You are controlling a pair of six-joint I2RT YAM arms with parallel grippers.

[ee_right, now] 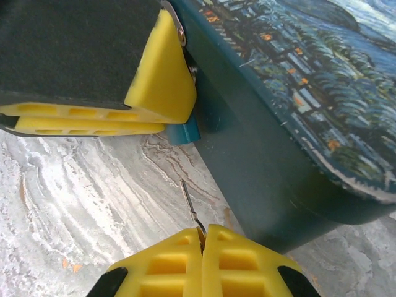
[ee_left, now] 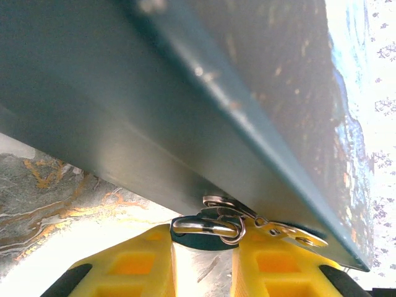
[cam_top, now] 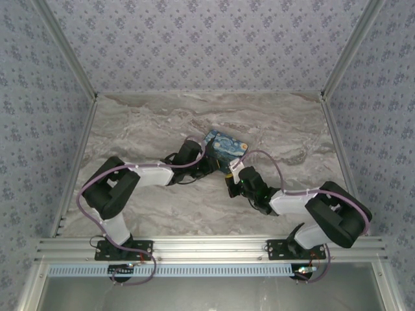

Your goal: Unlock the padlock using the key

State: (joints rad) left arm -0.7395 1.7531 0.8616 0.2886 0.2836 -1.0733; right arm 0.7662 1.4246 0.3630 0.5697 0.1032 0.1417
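The small blue padlock (ee_left: 207, 238) hangs by its silvery shackle (ee_left: 201, 226) from the metal hasp (ee_left: 247, 213) on the side of the painted blue box (cam_top: 225, 146). My left gripper (ee_left: 204, 250) is shut on the padlock body, one yellow finger on each side. In the right wrist view, the left arm's yellow fingers (ee_right: 158, 86) sit at the upper left with the padlock's blue corner (ee_right: 185, 131) poking out below them. My right gripper (ee_right: 203, 234) is shut on the thin metal key (ee_right: 190, 207). The key's blade points toward the padlock, a short gap away.
The box rests on the marble-patterned tabletop (cam_top: 149, 123) near its centre, with both arms meeting at its near edge (cam_top: 220, 170). Patterned walls and metal rails (cam_top: 78, 71) enclose the table on three sides. Bare tabletop lies to the left, right and behind the box.
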